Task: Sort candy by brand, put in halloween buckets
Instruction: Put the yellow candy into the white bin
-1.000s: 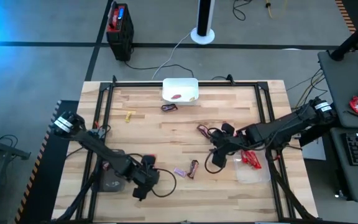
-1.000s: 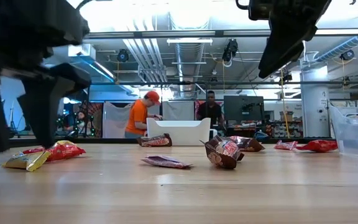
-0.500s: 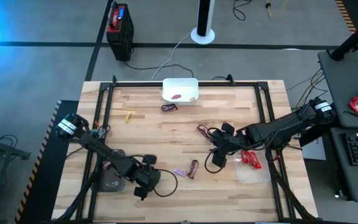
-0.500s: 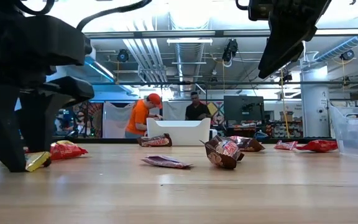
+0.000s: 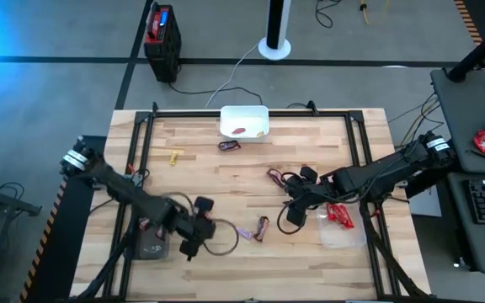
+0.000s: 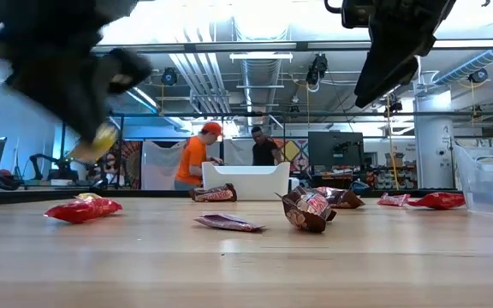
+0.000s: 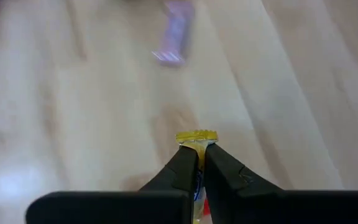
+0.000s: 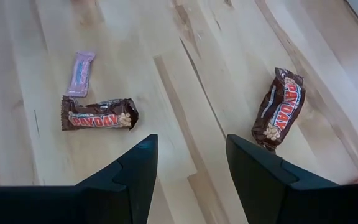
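Note:
My left gripper (image 7: 198, 155) is shut on a yellow candy (image 6: 103, 137), well above the table near its front left. It hangs beside the dark grey bucket (image 5: 151, 246). My right gripper (image 8: 188, 171) stands open above the table's middle right. Two brown candies (image 8: 98, 114) (image 8: 278, 107) and a purple one (image 8: 79, 73) lie flat on the wood below it. The white bucket (image 5: 244, 122) stands at the far edge with red and yellow candy inside. The clear bucket (image 5: 343, 229) at the right holds red candy (image 5: 339, 215). My left gripper pinches the yellow candy between its two fingers. The wrapper's crimped end (image 7: 197, 135) sticks out past the fingertips. The fingers slant downward, and the candy hangs lifted clear of the table.
A red candy (image 6: 80, 210) lies on the table under my left gripper. A yellow candy (image 5: 175, 156) and a brown one (image 5: 229, 146) lie near the far edge. More wrappers (image 5: 276, 177) sit by my right arm. Black frame rails (image 5: 137, 151) run along the table's sides.
My left gripper came down over the yellow candy on the table, shut on it, and rose with it, moving slightly toward the far edge. The candy is now lifted clear of the wood; the red candy stayed where it lay.

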You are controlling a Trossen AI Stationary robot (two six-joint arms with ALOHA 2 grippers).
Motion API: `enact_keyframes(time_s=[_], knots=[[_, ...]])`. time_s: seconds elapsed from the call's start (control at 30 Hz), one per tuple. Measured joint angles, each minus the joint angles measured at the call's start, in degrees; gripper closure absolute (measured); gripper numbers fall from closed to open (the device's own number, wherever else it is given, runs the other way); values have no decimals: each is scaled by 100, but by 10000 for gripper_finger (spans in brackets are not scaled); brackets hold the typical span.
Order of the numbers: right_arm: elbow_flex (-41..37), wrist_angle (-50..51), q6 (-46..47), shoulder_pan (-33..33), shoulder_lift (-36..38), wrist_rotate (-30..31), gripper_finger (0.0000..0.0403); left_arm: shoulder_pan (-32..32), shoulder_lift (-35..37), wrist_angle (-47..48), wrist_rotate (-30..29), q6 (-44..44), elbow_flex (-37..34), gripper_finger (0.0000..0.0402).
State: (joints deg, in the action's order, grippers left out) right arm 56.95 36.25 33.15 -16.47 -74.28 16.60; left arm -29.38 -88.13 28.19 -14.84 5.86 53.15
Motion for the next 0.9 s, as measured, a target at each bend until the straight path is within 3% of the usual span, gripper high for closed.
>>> enact_keyframes(time_s=[0.23, 0.47, 0.63, 0.8, 0.9], knots=[[0, -228, -4, 0, 0, 29, 220, 883, 1129, -69, 28, -665, 0, 401], [0, -249, -7, 0, -4, 433, 220, 2598, 1820, -789, 444, -1933, 0, 401], [0, -269, 25, 0, -7, 726, 220, 3974, 1625, -2097, 593, -2741, 0, 401], [0, -289, 97, 2, -7, 1020, 220, 5309, 897, -3007, 1659, -2936, 60, 401], [0, -305, 182, 0, -7, 1049, 220, 5844, 398, -3216, 1883, -2924, 163, 401]])
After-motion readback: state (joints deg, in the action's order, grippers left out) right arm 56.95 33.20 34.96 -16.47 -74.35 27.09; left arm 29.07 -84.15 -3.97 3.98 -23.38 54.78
